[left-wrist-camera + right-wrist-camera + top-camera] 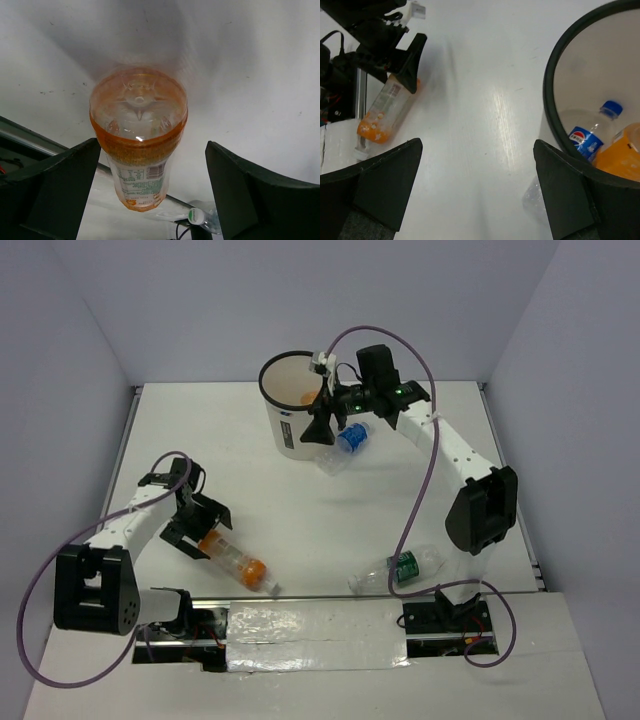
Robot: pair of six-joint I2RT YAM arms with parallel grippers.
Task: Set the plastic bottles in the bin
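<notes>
The white bin [283,420] stands at the back. Inside it lie a clear blue-label bottle [587,138] and the stubby orange bottle [621,154]. My right gripper [328,425] is open and empty beside the bin's right wall, above the table [477,145]. A second blue-label bottle [350,440] lies on the table against the bin, under that gripper. The longer orange bottle [238,563] lies at the front left. My left gripper [200,533] is open with its fingers on both sides of the bottle's base [138,131]. The green-label bottle [404,568] lies at the front right.
A shiny metal strip [310,620] runs along the near table edge between the arm bases. Grey walls enclose the table at the back and on both sides. The green-label bottle's cap [196,216] shows past the orange bottle in the left wrist view.
</notes>
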